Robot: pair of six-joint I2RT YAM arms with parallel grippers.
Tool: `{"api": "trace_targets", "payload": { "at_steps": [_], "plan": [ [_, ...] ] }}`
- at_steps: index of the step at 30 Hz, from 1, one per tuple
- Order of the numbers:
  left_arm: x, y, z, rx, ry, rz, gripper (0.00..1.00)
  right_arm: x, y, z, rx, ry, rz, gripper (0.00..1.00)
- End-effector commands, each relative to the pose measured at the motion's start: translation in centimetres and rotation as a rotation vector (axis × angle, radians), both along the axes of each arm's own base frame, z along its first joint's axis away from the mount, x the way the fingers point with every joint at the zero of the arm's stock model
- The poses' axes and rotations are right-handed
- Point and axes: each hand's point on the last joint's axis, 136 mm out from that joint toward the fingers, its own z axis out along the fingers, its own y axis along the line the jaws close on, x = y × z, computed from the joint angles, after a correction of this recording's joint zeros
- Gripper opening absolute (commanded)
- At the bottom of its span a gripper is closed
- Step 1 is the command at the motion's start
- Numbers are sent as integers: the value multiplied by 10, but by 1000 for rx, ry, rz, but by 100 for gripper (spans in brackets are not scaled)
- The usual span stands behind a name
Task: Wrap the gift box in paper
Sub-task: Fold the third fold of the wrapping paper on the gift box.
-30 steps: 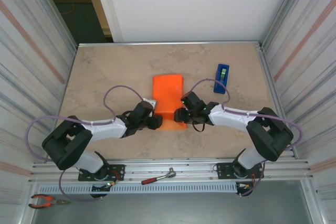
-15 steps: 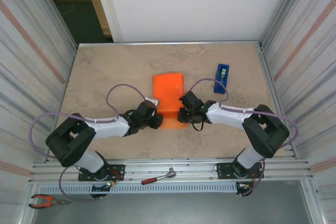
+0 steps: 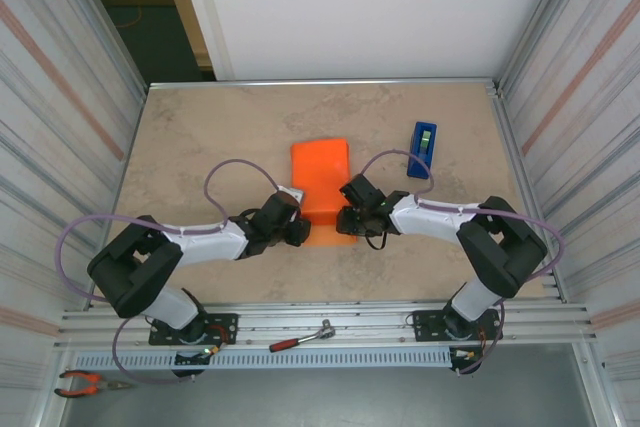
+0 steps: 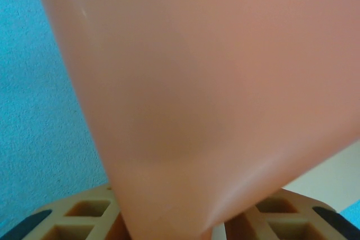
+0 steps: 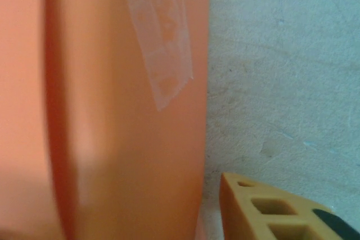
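Left claw and right claw sit at the near corners of the smooth, boxy orange paper parcel in the middle, clear tape on its side; pinching or not, I cannot tell.

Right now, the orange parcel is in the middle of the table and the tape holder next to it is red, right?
Not quite. The tape holder is blue, not red; the top view shows it. The orange parcel is in the middle of the table, with the tape holder next to it.

Orange paper; seemingly blue dispenser.
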Motion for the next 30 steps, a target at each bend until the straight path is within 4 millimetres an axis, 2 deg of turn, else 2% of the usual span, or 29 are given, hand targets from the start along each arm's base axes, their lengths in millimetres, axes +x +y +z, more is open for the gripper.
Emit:
{"api": "trace_targets", "payload": {
  "at_steps": [1, 2, 4, 5, 11, 17, 20, 22, 23, 24, 25, 27, 28, 30],
  "plan": [
    [2, -4, 2, 17, -10, -14, 41, 2, 1, 2, -6, 11, -21, 32],
    [2, -4, 2, 17, -10, -13, 41, 1, 2, 2, -4, 16, -20, 37],
    [2, -3, 2, 18, -9, -12, 41, -1, 1, 4, -8, 22, -25, 58],
    [1, -3, 2, 19, -8, -11, 41, -2, 2, 5, -7, 25, -27, 62],
    [1, 0, 1, 22, -8, -6, 41, -11, -10, 8, -43, 52, -104, 65],
    [0, 0, 0, 25, -8, -7, 41, -18, -13, 9, -91, 33, -159, 51],
    [0, 0, -2, 31, -5, -8, 41, -17, -8, 7, -94, 29, -166, 43],
    [0, 0, -2, 31, -4, -9, 41, -16, -6, 6, -110, 32, -175, 30],
    [0, 0, -2, 30, -4, -9, 41, -17, -6, 4, -121, 35, -179, 20],
    [0, -1, -2, 30, -5, -10, 41, -16, -7, 4, -133, 32, -186, 5],
    [0, 0, -2, 30, -5, -10, 41, -16, -6, 4, -139, 29, -190, 0],
    [0, 0, -2, 32, -5, -8, 41, -16, -5, 4, -146, 34, -194, 0],
    [0, 0, -2, 32, -4, -9, 41, -16, -4, 5, -148, 31, -197, 5],
    [0, 0, -3, 34, -2, -9, 41, -16, -6, 4, -158, 34, -204, 43]
  ]
}}
